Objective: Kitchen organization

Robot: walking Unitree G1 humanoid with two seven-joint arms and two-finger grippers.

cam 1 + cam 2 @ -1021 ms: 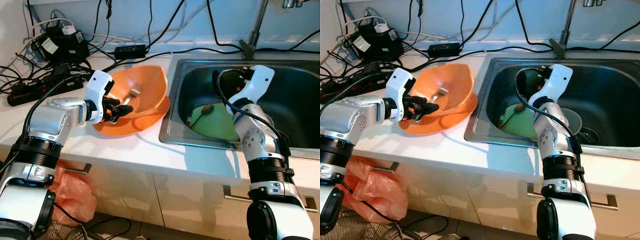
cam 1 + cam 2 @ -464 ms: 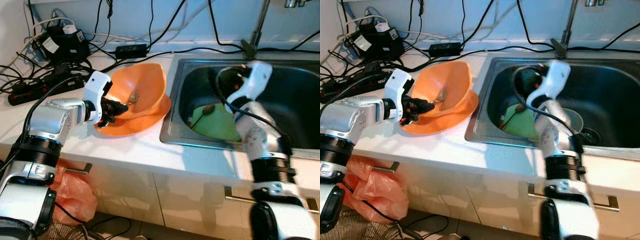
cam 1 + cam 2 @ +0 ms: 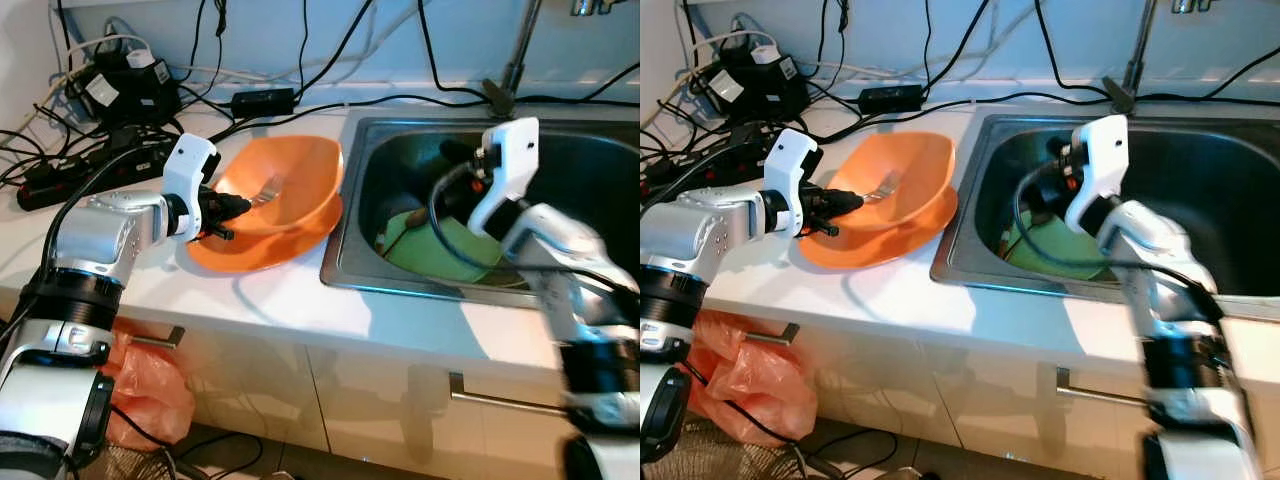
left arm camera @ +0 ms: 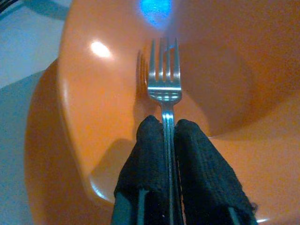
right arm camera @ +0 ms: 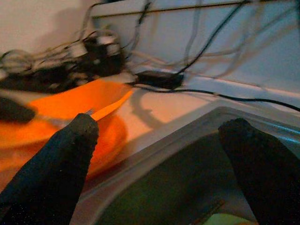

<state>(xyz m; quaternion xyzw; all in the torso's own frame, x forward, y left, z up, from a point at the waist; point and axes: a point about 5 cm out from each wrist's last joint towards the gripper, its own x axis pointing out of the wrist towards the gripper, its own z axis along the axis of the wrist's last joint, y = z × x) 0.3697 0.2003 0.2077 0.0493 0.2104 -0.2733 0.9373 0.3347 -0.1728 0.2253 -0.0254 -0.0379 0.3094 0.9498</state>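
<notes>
An orange bowl (image 3: 292,178) rests on an orange plate (image 3: 255,250) on the white counter, left of the sink. My left gripper (image 3: 228,205) is shut on the handle of a metal fork (image 4: 164,84), whose tines reach into the bowl. Over the left part of the steel sink (image 3: 370,270) my right gripper (image 5: 159,140) hangs open with nothing between its fingers (image 5: 70,150). A green plate (image 3: 445,250) with a brown spoon lies in the sink below it.
Black power strips, adapters and cables (image 3: 110,95) crowd the back left of the counter. A tap stem (image 3: 512,60) rises behind the sink. An orange plastic bag (image 3: 150,390) hangs under the counter beside the drawer handles.
My left gripper has barely moved and still holds the fork, and the bowl still rests on the plate. My right arm has swung up and to the right, above the sink.
</notes>
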